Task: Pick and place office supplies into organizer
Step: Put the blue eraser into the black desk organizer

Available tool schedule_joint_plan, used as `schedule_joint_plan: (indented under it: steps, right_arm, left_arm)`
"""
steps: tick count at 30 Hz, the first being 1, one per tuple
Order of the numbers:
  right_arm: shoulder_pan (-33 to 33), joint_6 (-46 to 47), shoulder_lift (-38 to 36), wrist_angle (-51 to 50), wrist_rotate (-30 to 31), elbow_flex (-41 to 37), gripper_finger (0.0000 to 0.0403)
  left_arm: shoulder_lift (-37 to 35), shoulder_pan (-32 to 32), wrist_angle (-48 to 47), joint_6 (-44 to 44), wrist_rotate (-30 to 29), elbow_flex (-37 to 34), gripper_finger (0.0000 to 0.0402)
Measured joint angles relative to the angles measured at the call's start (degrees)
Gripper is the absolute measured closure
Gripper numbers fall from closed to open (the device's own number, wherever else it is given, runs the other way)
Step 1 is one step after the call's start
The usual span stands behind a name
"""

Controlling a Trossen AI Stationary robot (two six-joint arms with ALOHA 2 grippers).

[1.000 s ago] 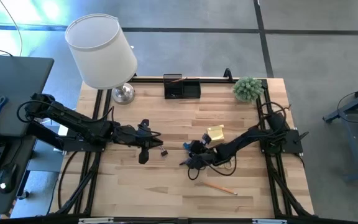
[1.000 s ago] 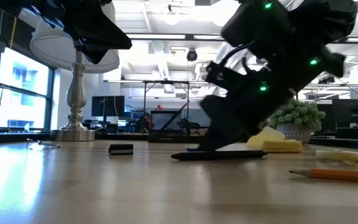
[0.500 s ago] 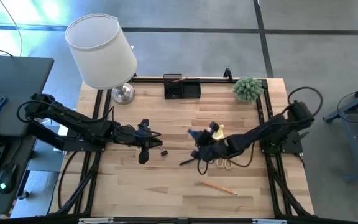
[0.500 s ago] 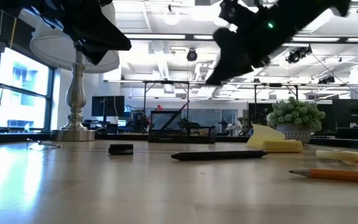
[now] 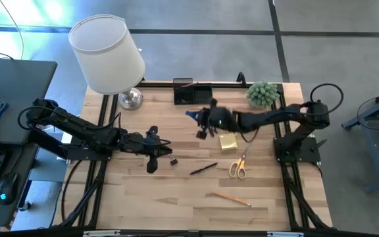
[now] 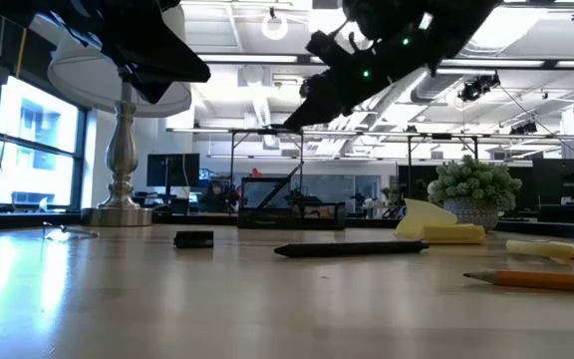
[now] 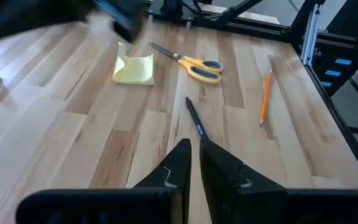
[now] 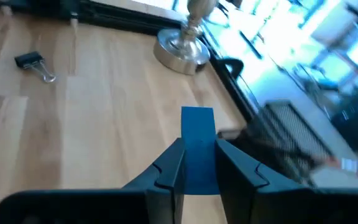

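My right gripper hangs above the table just on the near side of the black organizer. It is shut on a small blue piece. My left gripper is shut and empty, left of centre. On the wood lie a dark pen, yellow-handled scissors, a pencil, a yellow sticky-note pad and a small black clip. The organizer shows blurred in the right wrist view. My right gripper pinches the blue piece between its two fingers, on its two long sides. The piece's free end sticks out past the fingertips. The piece is lifted clear of the table.
A white-shaded lamp with a chrome base stands at the far left corner. A small green plant stands at the far right. Black frame rails run along the table's edges. Bare wood lies along the near edge.
My right gripper has risen from the table beside the dark pen. It has gone toward the far edge, up to the organizer, carrying the blue piece. The scissors it had covered now show. The pen, pencil and clip lie as before.
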Motion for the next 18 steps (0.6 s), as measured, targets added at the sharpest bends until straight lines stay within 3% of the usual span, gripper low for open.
schedule_joint_plan:
  steps: [3,9,18]
  right_arm:
    - [-5.3,-5.0,0.1,1.1,-6.1,0.1,0.0334]
    - [-14.1,-3.1,0.2,4.8,-12.7,0.1,0.0334]
    - [-15.8,-2.6,3.9,4.0,-15.2,6.9,0.0334]
  left_arm:
    - [0.0,0.1,-0.2,0.0,0.0,0.0,0.0378]
    - [0.0,0.1,-1.1,1.3,-1.5,0.0,0.0378]
    - [0.0,0.1,-1.1,1.5,-4.5,0.0,0.0378]
